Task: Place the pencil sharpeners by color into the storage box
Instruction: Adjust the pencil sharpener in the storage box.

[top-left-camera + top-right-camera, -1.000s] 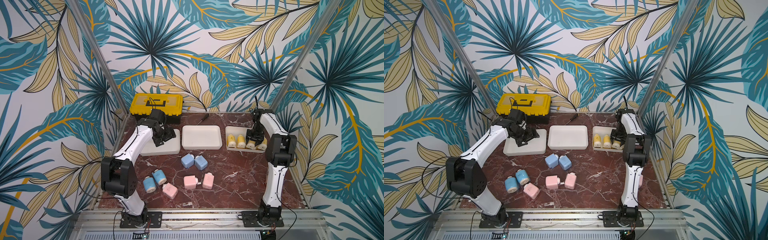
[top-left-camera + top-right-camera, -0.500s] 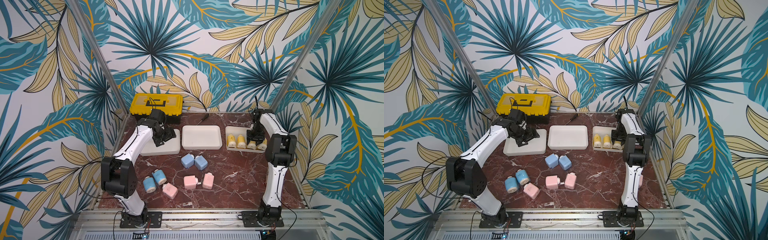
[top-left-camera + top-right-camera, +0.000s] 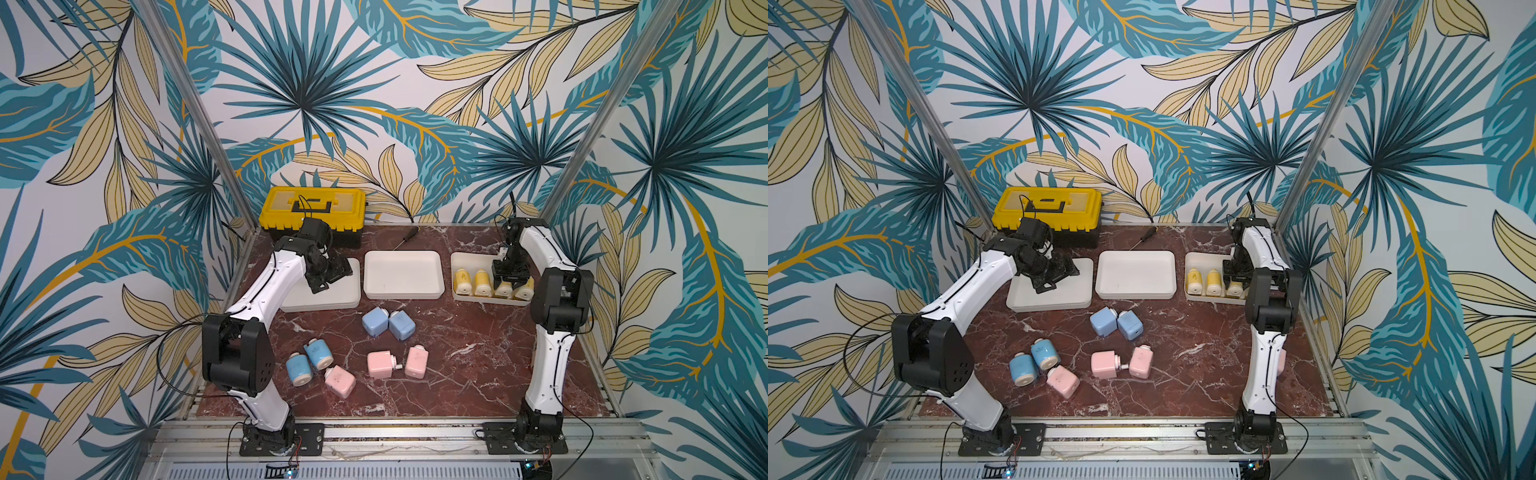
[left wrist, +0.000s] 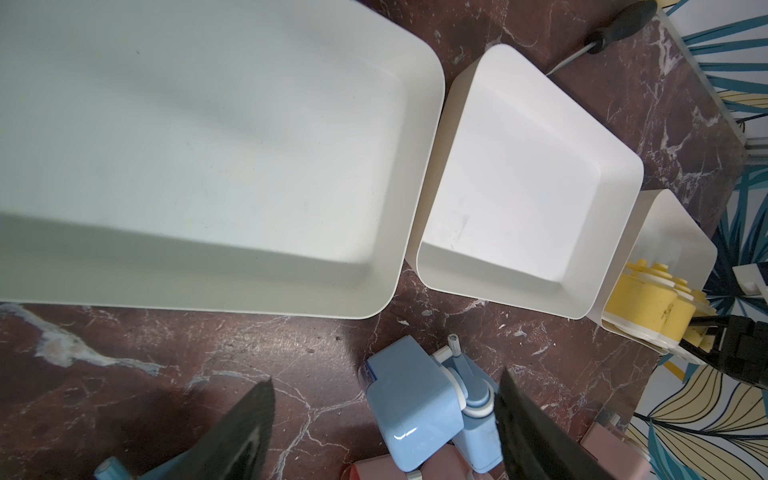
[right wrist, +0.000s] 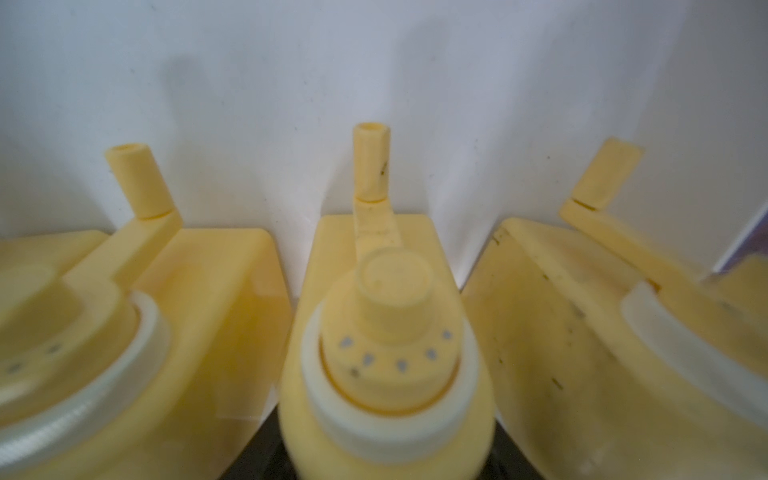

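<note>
No readable text, labels, brands or numbers in any view. Toolbox lid: plain yellow, no legible marking. Trays plain white. Sharpeners: small dark specks on yellow bodies, not legible as characters. Arms: no readable marking.

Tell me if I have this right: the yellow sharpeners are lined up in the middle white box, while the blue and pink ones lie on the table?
Not quite. The yellow sharpeners stand in the white box at the right arm's end; the middle box holds nothing, as both top views show. The blue ones and pink ones do lie on the table.
</note>
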